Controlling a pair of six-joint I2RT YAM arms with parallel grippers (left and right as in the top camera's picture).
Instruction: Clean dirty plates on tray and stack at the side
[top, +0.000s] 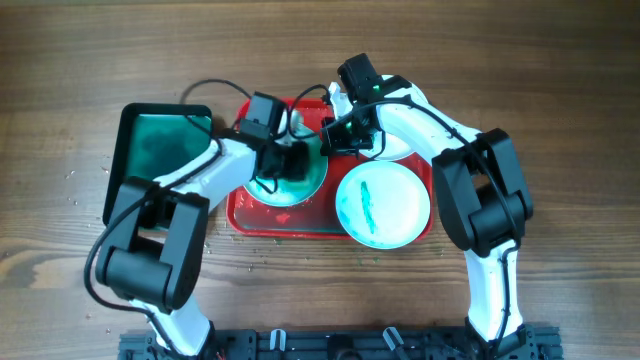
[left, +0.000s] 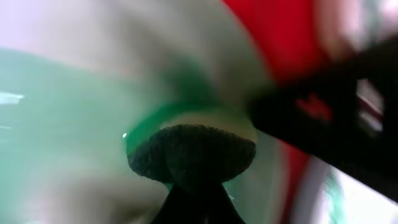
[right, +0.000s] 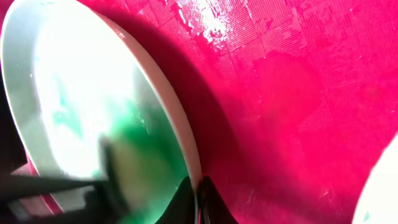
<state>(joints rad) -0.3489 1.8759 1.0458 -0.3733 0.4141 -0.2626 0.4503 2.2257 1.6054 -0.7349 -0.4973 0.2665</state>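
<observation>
The red tray (top: 238, 212) holds three white plates. My left gripper (top: 290, 160) is shut on a green sponge (left: 191, 148) and presses it on the teal-smeared left plate (top: 300, 190). My right gripper (top: 335, 135) is shut on that plate's rim (right: 198, 193), one finger on each side. The plate (right: 68, 93) shows green smear by the fingers, with the tray floor (right: 298, 93) beside it. A second plate (top: 383, 205) with a teal streak lies at the tray's front right. A third plate (top: 405, 148) is partly hidden under my right arm.
A smaller dark green tray (top: 160, 150) with a black rim lies on the wooden table to the left of the red tray. Small crumbs lie scattered on the table near the trays.
</observation>
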